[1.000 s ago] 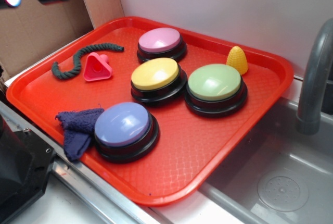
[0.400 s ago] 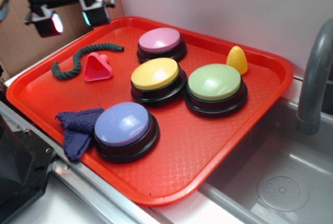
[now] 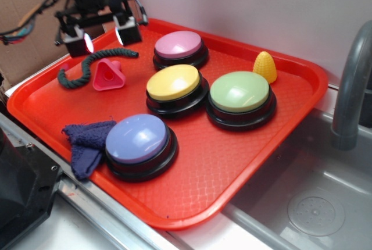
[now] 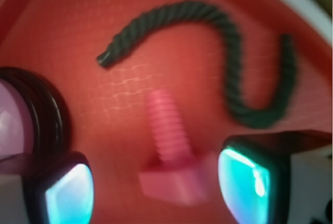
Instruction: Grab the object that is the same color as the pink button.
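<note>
Coral-pink toy bolt point(image 3: 108, 76) lies on red tray point(image 3: 244, 163), just beside dark green rope point(image 3: 87, 64) | gripper point(image 3: 102, 36) hangs above it, jaws spread apart, holding nothing | wrist view: piece point(image 4: 171, 151) between the fingers point(image 4: 250, 182) | pink button point(image 3: 178, 46) near, to the right.

On the one red plastic tray point(image 3: 302, 81) sit four round dome buttons — one pale pink point(image 3: 179, 46), one yellow point(image 3: 173, 82), one green point(image 3: 239, 92), one lavender-blue point(image 3: 137, 138) — plus one coral-pink toy bolt point(image 3: 108, 76), one dark green rope point(image 3: 87, 67), one yellow corn-shaped toy point(image 3: 265, 66) and what looks like one crumpled navy cloth point(image 3: 87, 143).
</note>
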{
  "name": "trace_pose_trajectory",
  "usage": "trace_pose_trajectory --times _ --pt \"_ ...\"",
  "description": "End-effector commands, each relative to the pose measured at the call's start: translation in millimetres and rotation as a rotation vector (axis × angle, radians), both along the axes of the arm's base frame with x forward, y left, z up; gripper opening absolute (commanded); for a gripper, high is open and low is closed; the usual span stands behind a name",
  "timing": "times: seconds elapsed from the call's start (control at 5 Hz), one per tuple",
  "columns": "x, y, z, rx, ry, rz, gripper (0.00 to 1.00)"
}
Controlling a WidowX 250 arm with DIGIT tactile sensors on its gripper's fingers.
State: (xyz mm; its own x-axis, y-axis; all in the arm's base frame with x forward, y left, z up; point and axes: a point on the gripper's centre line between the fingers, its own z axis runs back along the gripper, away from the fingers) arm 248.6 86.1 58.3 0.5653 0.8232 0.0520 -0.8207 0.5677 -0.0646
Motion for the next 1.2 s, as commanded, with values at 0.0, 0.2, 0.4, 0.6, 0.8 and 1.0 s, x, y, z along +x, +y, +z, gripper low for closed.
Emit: trace_pose_trajectory --times 0.0,0.2,0.4,0.6,0.8,1.0 --pt "0 9 -15 -0.016 -0.065 0.005 1.0" --pt "-6 10 -25 -0.061 -0.056 0.016 1.0" --pt "-9 7 -30 -0.048 -0.034 0.017 1.0" --pt "-8 7 -35 -0.06 -0.032 0.02 0.62" --pt "-9 7 -35 -0.062 -0.043 0.031 0.0" --pt "-9 6 -37 -0.067 -0.044 0.039 0.0"
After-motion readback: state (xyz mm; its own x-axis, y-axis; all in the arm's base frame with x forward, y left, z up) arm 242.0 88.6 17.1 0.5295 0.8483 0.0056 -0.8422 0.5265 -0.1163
